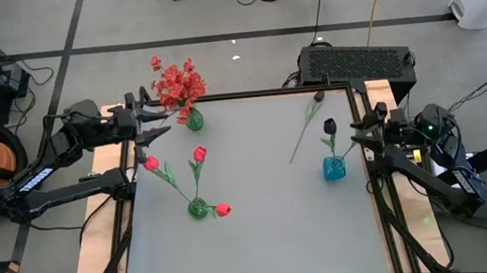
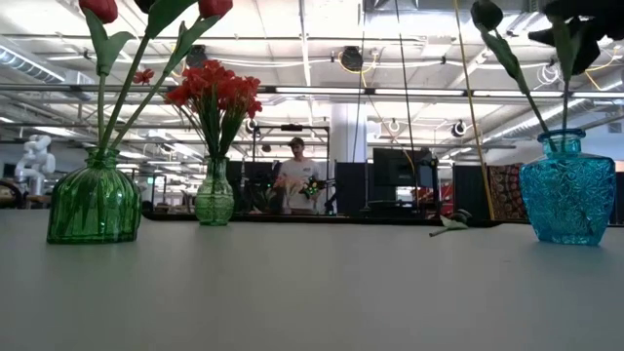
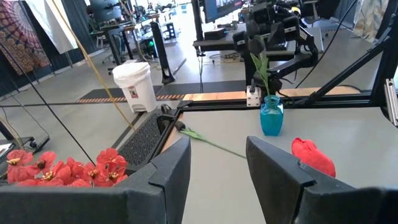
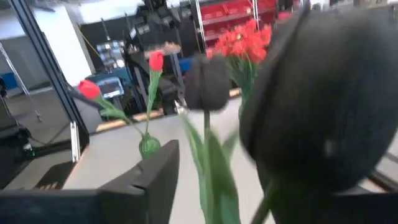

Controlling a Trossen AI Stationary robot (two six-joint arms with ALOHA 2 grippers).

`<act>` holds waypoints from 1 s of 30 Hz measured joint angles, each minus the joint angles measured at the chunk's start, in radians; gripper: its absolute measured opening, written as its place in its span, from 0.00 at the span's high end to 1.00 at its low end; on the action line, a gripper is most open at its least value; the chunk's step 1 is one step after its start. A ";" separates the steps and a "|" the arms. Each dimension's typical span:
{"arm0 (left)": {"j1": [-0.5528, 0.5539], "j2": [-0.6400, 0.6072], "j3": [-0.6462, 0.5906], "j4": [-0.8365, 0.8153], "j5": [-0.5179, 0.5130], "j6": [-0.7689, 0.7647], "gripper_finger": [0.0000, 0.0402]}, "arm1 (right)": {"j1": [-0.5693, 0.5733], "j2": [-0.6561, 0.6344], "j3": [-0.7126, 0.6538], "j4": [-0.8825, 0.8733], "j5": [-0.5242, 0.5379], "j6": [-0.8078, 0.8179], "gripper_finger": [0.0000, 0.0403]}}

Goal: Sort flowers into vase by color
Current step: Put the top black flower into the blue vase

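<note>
Grey table (image 1: 262,233): three vases, one loose flower (image 1: 304,129); both claws spread, empty.

From my low view, the red tulips (image 2: 102,10) were cut off by the top edge. On my right wrist feed, a black bloom (image 4: 323,99) loomed blurred, hiding one finger. The person (image 2: 295,175) beyond was too small to read.
</note>
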State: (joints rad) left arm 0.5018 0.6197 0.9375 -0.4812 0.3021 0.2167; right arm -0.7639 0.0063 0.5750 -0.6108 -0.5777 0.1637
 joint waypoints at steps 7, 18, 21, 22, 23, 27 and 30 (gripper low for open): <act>0.000 0.000 0.000 0.000 0.000 0.000 0.59 | 0.000 0.000 0.035 -0.086 0.034 -0.026 0.41; 0.000 0.000 0.000 0.000 0.000 0.000 0.59 | 0.000 0.000 0.206 -0.268 0.218 -0.105 0.39; 0.000 0.000 0.000 0.000 0.000 0.000 0.59 | 0.000 0.000 0.234 -0.298 0.244 -0.104 0.39; 0.000 0.000 0.000 0.000 0.000 0.000 0.59 | 0.000 0.000 0.234 -0.304 0.244 -0.097 0.39; 0.000 0.000 0.000 0.000 0.000 0.000 0.59 | 0.000 0.001 0.233 -0.314 0.244 -0.087 0.39; 0.000 0.000 0.000 0.000 0.000 0.000 0.59 | 0.000 0.006 0.208 -0.345 0.245 -0.052 0.39; 0.000 0.000 0.000 0.000 0.000 0.000 0.59 | 0.000 0.006 0.162 -0.345 0.238 -0.011 0.39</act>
State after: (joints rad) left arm 0.5017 0.6197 0.9375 -0.4808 0.3019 0.2169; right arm -0.7640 0.0120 0.7369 -0.9558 -0.3399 0.1527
